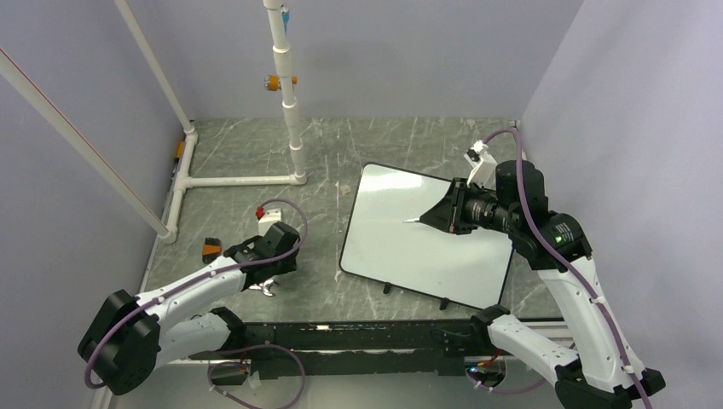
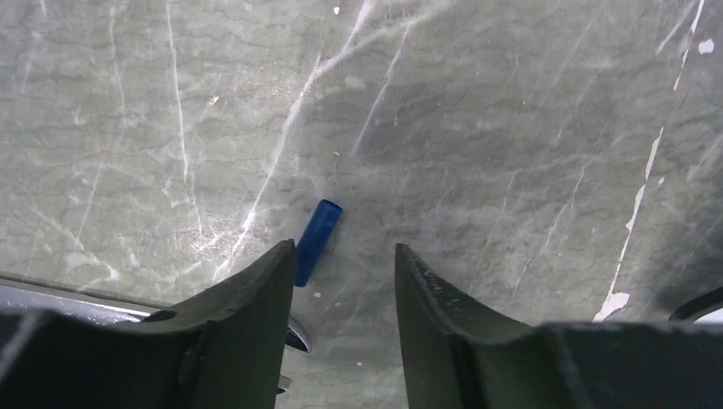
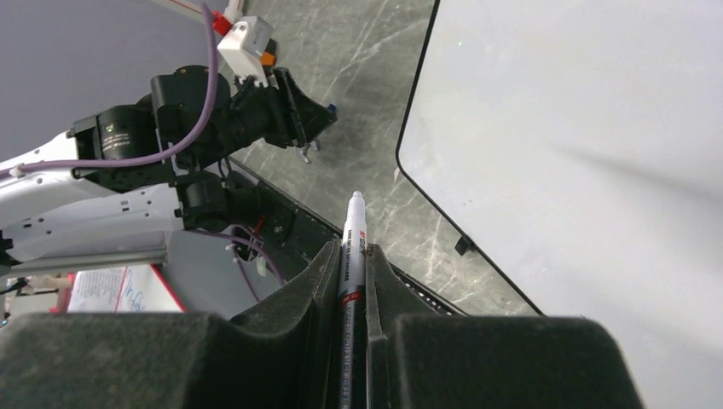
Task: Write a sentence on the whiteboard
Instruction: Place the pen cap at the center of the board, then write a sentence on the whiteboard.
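The jaws of the left gripper (image 2: pixel 345 247) stand apart with nothing between them. A small blue cap (image 2: pixel 317 230) lies loose on the grey marbled table (image 1: pixel 324 162), just beside the tip of one finger. From where I stand it looks let go rather than gripped. The jaws of the right gripper (image 3: pixel 354 247) are clenched on a white marker (image 3: pixel 355 230). The pen's body is pinched between the two pads and its bare tip points out ahead.

The whiteboard (image 1: pixel 401 256) lies flat on the table on the right side, turned a little askew, and its near edge sits close to the rail that carries the arms. The right arm reaches over it from the near right corner, with the marker's tip held over the upper middle of the board. The tip does not touch the surface but hangs well above it.

The board is blank, with no stroke of ink that I can see in any view. So I judge the preparation done: the pen is uncapped, gripped and brought over the board. The sentence itself has not been started, and every letter of it is left to do. The left arm sits well apart from the board, low over the table on the left.
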You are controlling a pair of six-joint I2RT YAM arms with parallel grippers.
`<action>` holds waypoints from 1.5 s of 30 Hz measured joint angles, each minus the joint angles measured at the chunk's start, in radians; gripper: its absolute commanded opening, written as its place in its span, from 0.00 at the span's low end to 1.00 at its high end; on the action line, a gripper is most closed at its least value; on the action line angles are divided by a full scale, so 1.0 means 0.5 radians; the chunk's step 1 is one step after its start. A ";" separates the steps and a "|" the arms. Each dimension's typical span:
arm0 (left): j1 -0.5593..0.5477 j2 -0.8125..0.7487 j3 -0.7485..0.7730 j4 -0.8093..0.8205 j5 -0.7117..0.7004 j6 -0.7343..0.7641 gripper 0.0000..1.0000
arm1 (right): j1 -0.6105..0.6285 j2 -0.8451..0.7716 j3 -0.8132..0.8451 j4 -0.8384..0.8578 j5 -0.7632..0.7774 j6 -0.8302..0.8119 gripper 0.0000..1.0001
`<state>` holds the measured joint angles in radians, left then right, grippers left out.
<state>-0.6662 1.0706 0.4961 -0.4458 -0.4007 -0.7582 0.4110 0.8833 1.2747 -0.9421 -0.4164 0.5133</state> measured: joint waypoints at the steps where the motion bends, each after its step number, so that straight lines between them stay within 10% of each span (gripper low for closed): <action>1: 0.000 -0.005 0.000 -0.002 -0.008 -0.008 0.56 | 0.000 0.007 0.006 0.000 0.003 -0.012 0.00; 10: 0.000 -0.171 0.034 -0.130 -0.085 -0.025 0.85 | 0.000 0.027 0.024 -0.001 0.072 -0.079 0.00; 24: 0.004 -0.449 0.705 -0.216 0.103 0.700 0.85 | 0.000 -0.077 0.025 -0.022 0.425 -0.100 0.00; 45: 0.004 0.968 2.158 -0.036 1.634 2.001 0.91 | 0.000 -0.272 0.084 -0.226 1.031 -0.024 0.00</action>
<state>-0.6643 1.5547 1.5749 -0.4637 0.4164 0.2424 0.4110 0.7475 1.3167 -1.0550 0.0990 0.5014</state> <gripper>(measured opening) 0.910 0.152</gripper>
